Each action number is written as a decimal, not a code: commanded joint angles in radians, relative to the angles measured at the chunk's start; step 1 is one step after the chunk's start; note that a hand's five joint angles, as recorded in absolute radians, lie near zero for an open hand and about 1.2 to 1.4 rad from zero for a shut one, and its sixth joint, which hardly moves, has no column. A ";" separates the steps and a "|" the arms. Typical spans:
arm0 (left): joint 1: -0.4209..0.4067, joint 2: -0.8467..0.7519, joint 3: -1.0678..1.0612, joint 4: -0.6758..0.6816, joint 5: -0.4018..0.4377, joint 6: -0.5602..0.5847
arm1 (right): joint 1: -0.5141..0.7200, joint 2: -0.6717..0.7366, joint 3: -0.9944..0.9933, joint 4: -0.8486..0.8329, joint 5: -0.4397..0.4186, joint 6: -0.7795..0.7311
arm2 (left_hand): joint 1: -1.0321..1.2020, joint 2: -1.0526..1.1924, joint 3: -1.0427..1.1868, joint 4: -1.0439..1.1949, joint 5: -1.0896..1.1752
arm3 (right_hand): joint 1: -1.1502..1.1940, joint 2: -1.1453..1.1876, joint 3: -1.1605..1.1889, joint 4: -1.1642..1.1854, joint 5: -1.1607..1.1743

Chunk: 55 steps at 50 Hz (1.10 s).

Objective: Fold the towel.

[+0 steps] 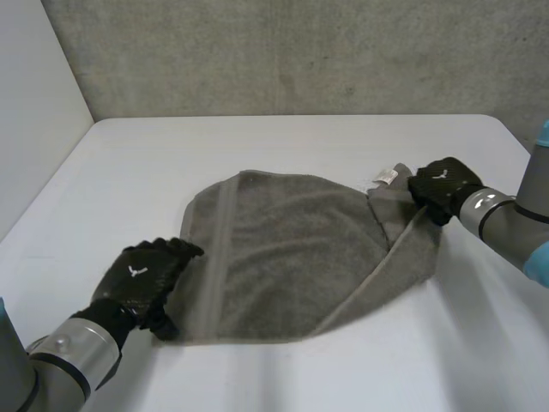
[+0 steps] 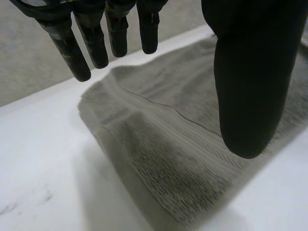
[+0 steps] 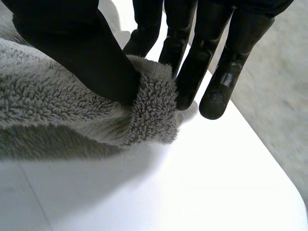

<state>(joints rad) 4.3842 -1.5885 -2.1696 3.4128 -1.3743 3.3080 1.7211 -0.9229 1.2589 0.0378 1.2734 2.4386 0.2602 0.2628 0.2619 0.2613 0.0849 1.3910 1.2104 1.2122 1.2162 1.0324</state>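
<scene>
Towel corner partly hidden between right hand fingers.

Open table lies all round the towel; a wall stands behind

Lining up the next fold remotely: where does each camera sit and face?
Head view: between and behind the arms, looking down on the white table and towel; left hand over the near corner, right hand at the far corner.
Left wrist view: on the left wrist, looking along the palm; straight fingers above the towel.
Right wrist view: on the right wrist; fingers and thumb pinch the towel's edge.
Shared: the towel and table.
</scene>
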 commanded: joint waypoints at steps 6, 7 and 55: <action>-0.011 -0.044 -0.022 -0.003 0.066 0.087 | -0.052 -0.002 0.027 -0.061 0.093 0.155 | 0.282 0.280 0.280 0.281 0.283 | 0.005 0.186 0.184 0.180 0.189; -0.011 -0.053 -0.022 -0.003 0.067 0.088 | -0.052 -0.001 0.030 -0.062 0.095 0.155 | 0.282 0.280 0.280 0.281 0.283 | 0.005 0.186 0.184 0.180 0.189; -0.017 -0.107 0.281 0.079 -0.045 0.084 | -0.069 -0.218 0.066 0.046 0.077 0.125 | 1.136 1.133 1.134 1.135 1.137 | 0.005 0.186 0.184 0.180 0.189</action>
<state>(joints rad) 4.3579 -1.8019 -1.9745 3.5021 -1.3835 3.3925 1.6607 -1.0086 1.3221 -0.0153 1.3587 2.5887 1.1737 1.2134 1.2119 1.2123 1.0165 1.3921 1.2137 1.2141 1.2165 1.0343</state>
